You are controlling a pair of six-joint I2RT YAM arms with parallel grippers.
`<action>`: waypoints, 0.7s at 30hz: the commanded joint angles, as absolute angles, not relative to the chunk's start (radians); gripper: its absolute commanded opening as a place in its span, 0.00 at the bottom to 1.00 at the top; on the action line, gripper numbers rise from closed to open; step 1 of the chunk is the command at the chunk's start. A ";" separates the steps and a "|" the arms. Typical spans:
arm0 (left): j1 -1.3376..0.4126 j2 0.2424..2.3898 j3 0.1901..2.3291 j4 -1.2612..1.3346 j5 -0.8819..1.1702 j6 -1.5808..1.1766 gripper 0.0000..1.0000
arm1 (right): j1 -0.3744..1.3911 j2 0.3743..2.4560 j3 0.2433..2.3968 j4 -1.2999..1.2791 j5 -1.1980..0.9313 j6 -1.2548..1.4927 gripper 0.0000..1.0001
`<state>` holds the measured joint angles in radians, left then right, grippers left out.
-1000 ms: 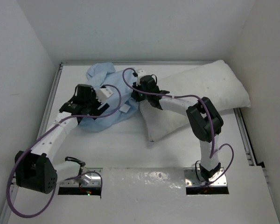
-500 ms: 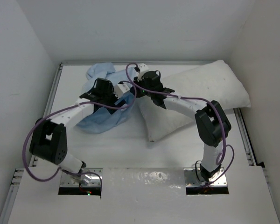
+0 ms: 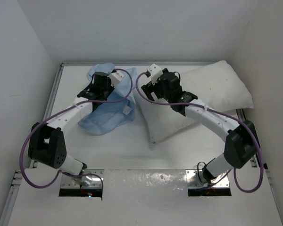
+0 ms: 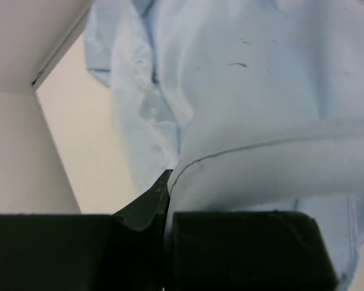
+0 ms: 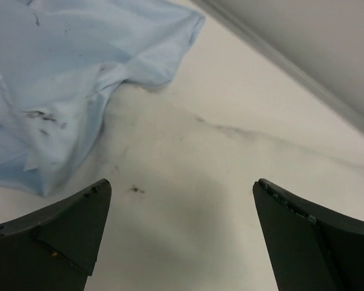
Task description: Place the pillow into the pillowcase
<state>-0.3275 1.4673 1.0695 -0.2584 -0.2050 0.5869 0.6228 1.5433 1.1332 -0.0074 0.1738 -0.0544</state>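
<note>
The pillowcase (image 3: 106, 113) is a wrinkled light blue sack at the back left of the table. My left gripper (image 3: 104, 87) is shut on its hem, and part of the cloth is raised around it. In the left wrist view the seamed edge of the pillowcase (image 4: 249, 91) runs straight into the shut left gripper (image 4: 167, 185). The pillow (image 3: 212, 89), plump and white, lies diagonally at the back right. My right gripper (image 3: 150, 88) hovers open over the pillow's left end. In the right wrist view the right gripper (image 5: 181, 188) holds nothing, with the speckled pillow (image 5: 188, 230) below and the pillowcase (image 5: 48, 73) to its left.
White walls close in the table on the left, back and right. A metal rail (image 3: 146, 63) runs along the back edge, also seen as the rail (image 5: 291, 70) in the right wrist view. Purple cables (image 3: 132, 82) loop from both wrists above the cloth.
My left gripper moved toward the back and shut on the pillowcase hem. My right gripper opened, letting go, and drew away to the right over the pillow.
</note>
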 commanded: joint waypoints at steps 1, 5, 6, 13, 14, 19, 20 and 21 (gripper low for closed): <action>-0.324 1.517 1.169 -0.224 -0.352 0.508 0.00 | 0.620 1.625 1.225 -0.185 0.235 -0.325 0.99; -0.324 1.604 1.241 -0.259 -0.437 0.483 0.00 | 0.620 1.799 1.325 -0.299 0.273 -0.377 0.99; -0.325 1.606 1.238 -0.247 -0.440 0.483 0.00 | 0.618 1.836 1.344 -0.316 0.293 -0.365 0.99; -0.325 1.612 1.238 -0.215 -0.430 0.499 0.00 | 0.601 1.795 1.299 -0.327 0.342 -0.282 0.00; -0.324 1.614 1.241 -0.212 -0.428 0.500 0.00 | 0.601 1.758 1.255 -0.319 0.322 -0.266 0.00; -0.325 1.627 1.262 -0.202 -0.425 0.494 0.00 | 0.640 1.450 1.035 -0.258 0.161 -0.173 0.00; -0.325 1.632 1.269 -0.206 -0.422 0.485 0.00 | 0.665 1.346 0.985 -0.230 0.155 -0.176 0.00; -0.325 1.635 1.275 -0.213 -0.408 0.480 0.00 | 0.731 1.306 0.942 -0.201 0.179 -0.184 0.00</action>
<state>-0.3210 1.6375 1.2190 -0.2512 -0.4225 0.5102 0.6380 1.4590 1.0416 -0.2363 0.2256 -0.2218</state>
